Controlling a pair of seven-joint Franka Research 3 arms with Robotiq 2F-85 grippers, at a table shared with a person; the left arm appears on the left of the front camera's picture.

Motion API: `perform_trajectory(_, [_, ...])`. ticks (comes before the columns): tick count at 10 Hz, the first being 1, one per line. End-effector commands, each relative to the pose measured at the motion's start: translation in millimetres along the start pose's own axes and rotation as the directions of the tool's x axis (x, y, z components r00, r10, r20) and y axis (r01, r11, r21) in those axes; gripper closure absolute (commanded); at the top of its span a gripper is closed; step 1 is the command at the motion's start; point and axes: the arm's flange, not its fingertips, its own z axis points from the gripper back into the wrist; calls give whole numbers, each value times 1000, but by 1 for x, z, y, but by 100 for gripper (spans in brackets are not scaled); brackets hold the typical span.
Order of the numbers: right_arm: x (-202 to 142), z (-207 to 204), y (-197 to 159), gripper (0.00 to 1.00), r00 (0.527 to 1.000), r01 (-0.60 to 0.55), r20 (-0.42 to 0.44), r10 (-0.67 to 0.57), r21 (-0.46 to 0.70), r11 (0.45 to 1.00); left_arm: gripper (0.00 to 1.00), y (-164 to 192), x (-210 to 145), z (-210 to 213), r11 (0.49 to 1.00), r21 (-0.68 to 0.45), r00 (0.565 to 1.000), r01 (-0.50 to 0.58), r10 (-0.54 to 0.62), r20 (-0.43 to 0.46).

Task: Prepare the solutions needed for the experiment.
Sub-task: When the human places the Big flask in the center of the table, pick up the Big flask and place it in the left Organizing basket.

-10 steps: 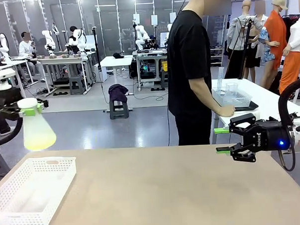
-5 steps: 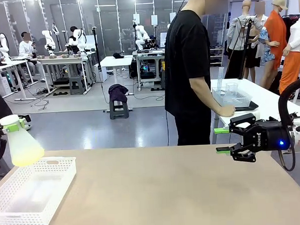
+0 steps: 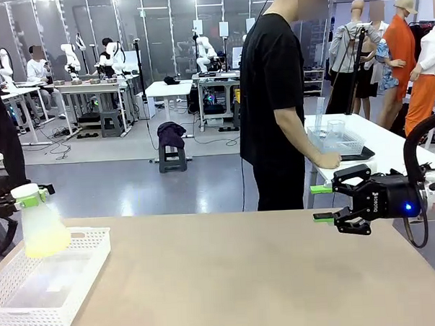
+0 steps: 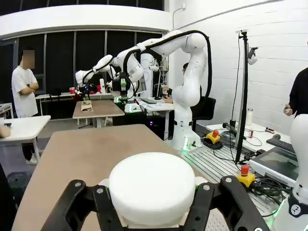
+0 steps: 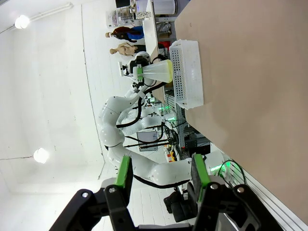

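- Where the left gripper is clamped on the neck of a frosted conical flask, the flask hangs over the far-left rim of the white perforated basket, at the table's left edge.
- The solutions, pale yellow, sit in the flask's base.
- The right gripper hovers with its jaws apart and nothing between them above the table's far right edge.
- The tan tabletop lies bare between basket and right gripper.
- A person stands beyond the far edge.

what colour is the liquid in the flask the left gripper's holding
Pale yellow, pooled at the flask's base; clearest in the front view.
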Motion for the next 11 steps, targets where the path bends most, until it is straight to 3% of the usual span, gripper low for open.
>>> perform_trajectory(1, [0,0,1,37,1000,-3,5,3,7,1000,100,4,-10,-11,1000,11,999,-3,3,-42])
perform_trajectory(11, [0,0,1,37,1000,-3,5,3,7,1000,100,23,-69,-30,999,-35,987,21,-27,-161])
